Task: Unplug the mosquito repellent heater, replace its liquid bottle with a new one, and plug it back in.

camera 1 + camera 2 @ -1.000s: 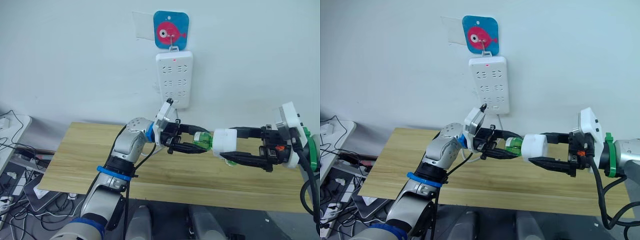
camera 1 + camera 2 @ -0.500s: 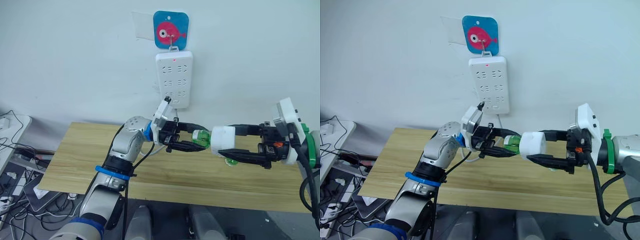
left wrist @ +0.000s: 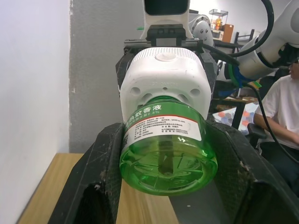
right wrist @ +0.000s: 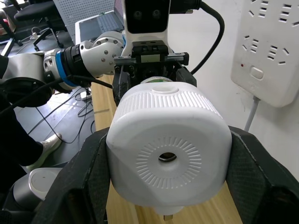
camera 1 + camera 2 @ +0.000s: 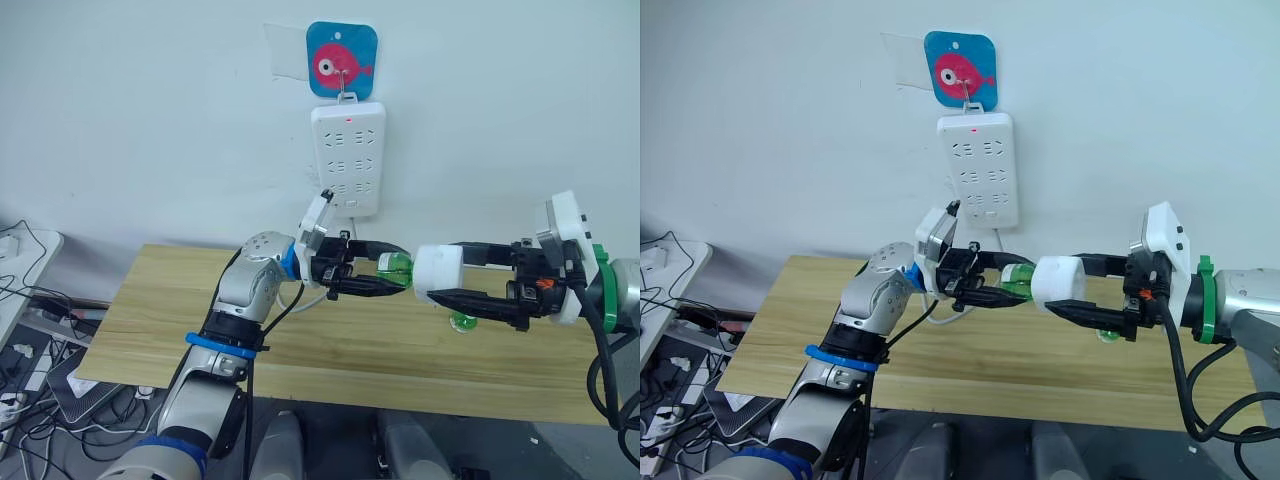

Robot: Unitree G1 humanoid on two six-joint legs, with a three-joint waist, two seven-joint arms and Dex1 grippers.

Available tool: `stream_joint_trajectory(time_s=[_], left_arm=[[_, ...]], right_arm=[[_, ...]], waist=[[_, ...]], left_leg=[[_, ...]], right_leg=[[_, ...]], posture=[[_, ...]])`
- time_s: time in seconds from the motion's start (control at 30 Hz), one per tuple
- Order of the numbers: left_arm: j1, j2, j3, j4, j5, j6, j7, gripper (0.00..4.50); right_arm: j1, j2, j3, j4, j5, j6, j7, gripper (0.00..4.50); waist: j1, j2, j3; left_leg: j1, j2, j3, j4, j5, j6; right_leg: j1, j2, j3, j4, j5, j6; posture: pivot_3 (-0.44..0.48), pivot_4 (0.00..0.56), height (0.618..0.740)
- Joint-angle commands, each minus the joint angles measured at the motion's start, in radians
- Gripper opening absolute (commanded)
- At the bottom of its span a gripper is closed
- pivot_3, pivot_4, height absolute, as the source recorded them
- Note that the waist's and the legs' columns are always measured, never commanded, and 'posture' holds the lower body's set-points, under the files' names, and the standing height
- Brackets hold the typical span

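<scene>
The left gripper (image 5: 385, 277) is clamped on the green liquid bottle (image 5: 398, 273), and the right gripper (image 5: 452, 285) squeezes the white mosquito repellent heater (image 5: 437, 275) from its 3 o'clock side. Both are held up in the air above the wooden table (image 5: 330, 345) so the two parts line up end to end, bottle neck seated in the heater, which looks like a twisting step where each arm braces its own half. Another small green bottle (image 5: 461, 322) sits on the table below. The power strip (image 5: 348, 155) hangs on the wall at 12 o'clock, waiting for the plug-in later.
</scene>
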Motion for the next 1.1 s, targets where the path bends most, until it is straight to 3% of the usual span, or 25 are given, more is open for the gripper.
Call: stream_joint_trajectory(time_s=[0.03, 0.13, 0.53, 0.87, 1.1], left_arm=[[-0.008, -0.031, -0.039, -0.08, -0.044, 0.025, -0.017, 2.26], [-0.009, -0.034, -0.032, -0.11, -0.069, 0.059, -0.022, 2.26], [-0.004, -0.041, -0.036, -0.143, -0.074, 0.111, -0.009, 2.26], [-0.007, -0.053, -0.046, -0.115, -0.029, -0.016, -0.048, 2.26], [-0.01, -0.074, -0.041, -0.093, -0.012, -0.082, -0.029, 2.26]], right_arm=[[-0.035, 0.002, 0.026, -0.05, -0.001, -0.047, 0.048, 2.94], [-0.051, 0.026, 0.02, -0.041, 0.058, -0.031, 0.053, 2.94], [-0.077, 0.061, 0.074, -0.048, -0.011, -0.04, 0.063, 2.94], [-0.111, 0.064, 0.043, 0.081, 0.511, 0.184, -0.327, 2.94], [-0.115, 0.046, 0.065, 0.1, 0.623, 0.192, -0.46, 2.94]], waist=[[0.0, 0.0, 0.0], [-0.001, 0.0, 0.0], [-0.001, 0.0, 0.0], [0.001, 0.0, 0.0], [0.001, 0.0, 0.0]], left_leg=[[0.0, 0.0, 0.0, 0.0, 0.0, 0.0], [0.0, 0.0, 0.0, 0.0, 0.0, 0.0], [0.0, 0.0, 0.0, 0.0, 0.0, 0.0], [0.0, 0.0, 0.0, 0.0, 0.0, 0.0], [0.0, 0.0, 0.0, 0.0, 0.0, 0.0]], right_leg=[[0.0, 0.0, 0.0, 0.0, 0.0, 0.0], [0.0, 0.0, 0.0, 0.0, 0.0, 0.0], [0.0, 0.0, 0.0, 0.0, 0.0, 0.0], [0.0, 0.0, 0.0, 0.0, 0.0, 0.0], [0.0, 0.0, 0.0, 0.001, 0.0, 0.0]], posture=[[-0.087, 0.199, 0.74], [-0.087, 0.199, 0.74], [-0.087, 0.203, 0.74], [-0.083, 0.198, 0.74], [-0.077, 0.195, 0.74]])
